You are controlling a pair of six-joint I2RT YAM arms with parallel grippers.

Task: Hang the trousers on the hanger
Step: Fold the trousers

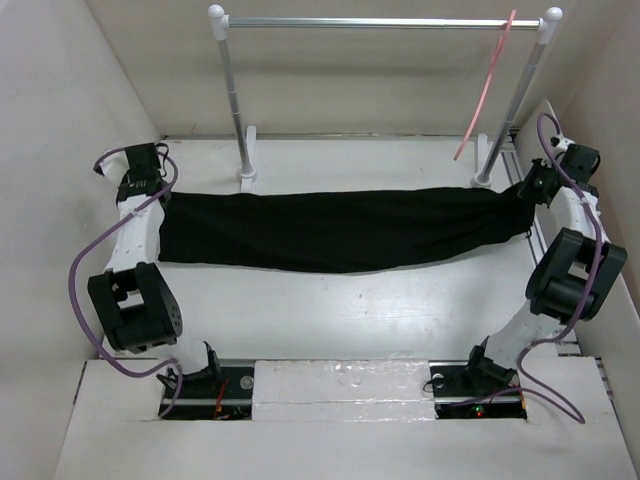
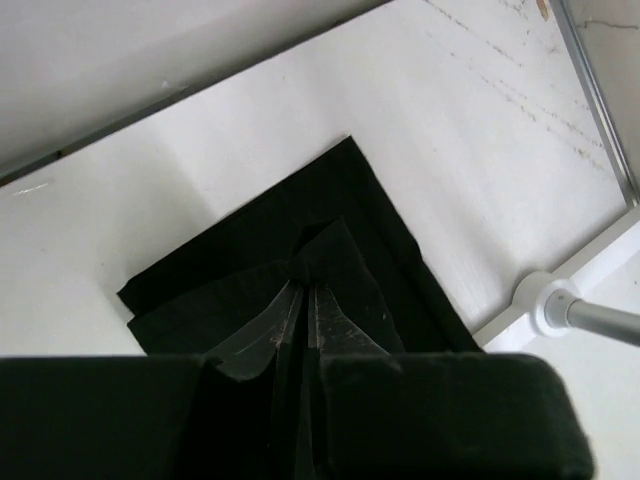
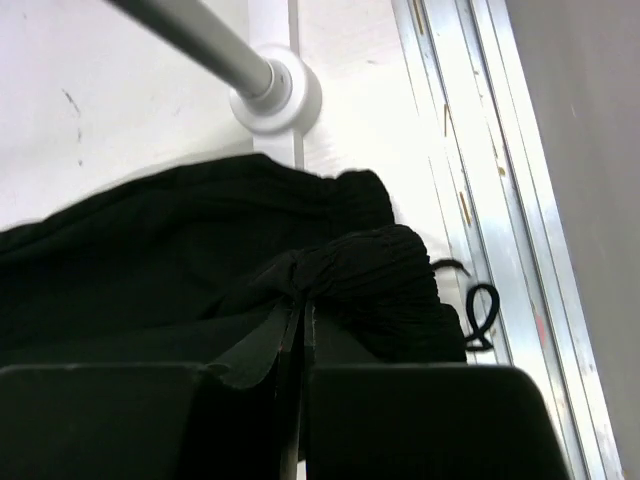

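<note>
Trousers (image 1: 340,230) lie on the table (image 1: 330,320), stretched as one long dark band from the 9 o'clock side to the 3 o'clock side, just in front of the rail's two post feet.

Left gripper (image 2: 300,283) sits at the 9 o'clock end, jaws pressed together on a raised pinch of cloth where the flat folded layers stack.

Right gripper (image 3: 299,297) sits at the 3 o'clock end, jaws closed tight on a bunched knot of the gathered waistband. The drawstring (image 3: 480,308) loops loose just beside that bunch, toward 3 o'clock.

Hanger (image 1: 487,90) hangs by its hook from the rail (image 1: 380,22) close to the 3 o'clock post, at roughly 1 o'clock in the overhead view. It is tilted and well apart from the trousers.
</note>
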